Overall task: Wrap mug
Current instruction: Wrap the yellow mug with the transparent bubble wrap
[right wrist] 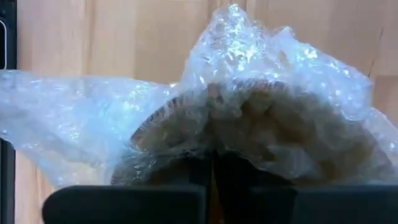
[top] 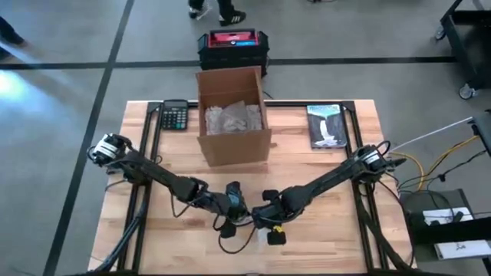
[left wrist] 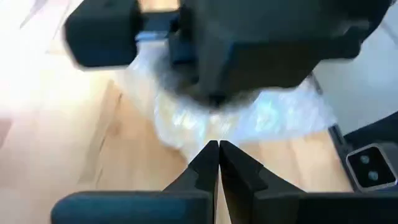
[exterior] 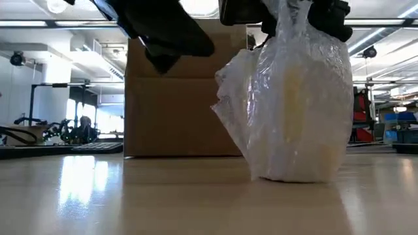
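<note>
The mug stands on the table in front of the cardboard box, on the near side of it, and it is already covered by bubble wrap; through the plastic I see only a pale yellowish shape. So the step in hand is, I think, the closing of the wrap around the mug, w/ most of the sheet already pulled up and gathered at the top.

Right gripper is just in front of the box too, directly over the mug. Its fingers are pressed together w/ no gap, and the wrap is bunched right against their tips, so I judge it pinches the bubble wrap at the top of the bundle; whether the mug's rim is also between the fingers, I cannot tell.

Left gripper is beside the right one, on the right of the mug as seen from the box side. Its two fingers are closed tip to tip and nothing is between them; the wrap lies just beyond the tips, not touched as far as I can see.

Next move probably needs the left gripper to open, take the loose flap that sticks out at the side of the bundle, and fold it over or under, while the right one keeps the top tight. Risk: the wrap is springy and may open again when released.

Behind-left of the box is a calculator, behind-right a book.
</note>
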`<action>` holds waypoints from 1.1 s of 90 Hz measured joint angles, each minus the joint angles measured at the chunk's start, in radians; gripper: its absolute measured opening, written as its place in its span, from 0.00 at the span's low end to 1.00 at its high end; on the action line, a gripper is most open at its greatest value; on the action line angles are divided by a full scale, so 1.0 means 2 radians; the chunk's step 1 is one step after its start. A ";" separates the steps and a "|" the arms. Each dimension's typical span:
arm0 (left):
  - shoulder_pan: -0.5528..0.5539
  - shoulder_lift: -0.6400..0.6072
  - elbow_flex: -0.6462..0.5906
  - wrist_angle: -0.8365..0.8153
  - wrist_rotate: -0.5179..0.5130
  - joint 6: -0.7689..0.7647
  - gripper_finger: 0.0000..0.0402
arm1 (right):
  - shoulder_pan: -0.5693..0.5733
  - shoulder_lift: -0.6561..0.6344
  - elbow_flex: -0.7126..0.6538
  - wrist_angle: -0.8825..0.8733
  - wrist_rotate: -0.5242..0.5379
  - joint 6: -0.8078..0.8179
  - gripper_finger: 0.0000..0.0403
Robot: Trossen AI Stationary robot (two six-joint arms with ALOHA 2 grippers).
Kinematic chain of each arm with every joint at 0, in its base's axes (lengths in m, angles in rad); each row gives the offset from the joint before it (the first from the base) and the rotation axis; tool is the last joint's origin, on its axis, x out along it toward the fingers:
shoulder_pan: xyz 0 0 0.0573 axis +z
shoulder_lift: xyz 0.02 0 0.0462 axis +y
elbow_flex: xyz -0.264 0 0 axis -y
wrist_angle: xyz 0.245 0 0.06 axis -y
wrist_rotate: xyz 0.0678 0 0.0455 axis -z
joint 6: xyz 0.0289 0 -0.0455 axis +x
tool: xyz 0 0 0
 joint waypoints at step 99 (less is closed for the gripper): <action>0.000 0.051 0.001 0.120 0.000 0.023 0.00 | -0.006 0.000 -0.005 0.051 0.010 -0.010 0.01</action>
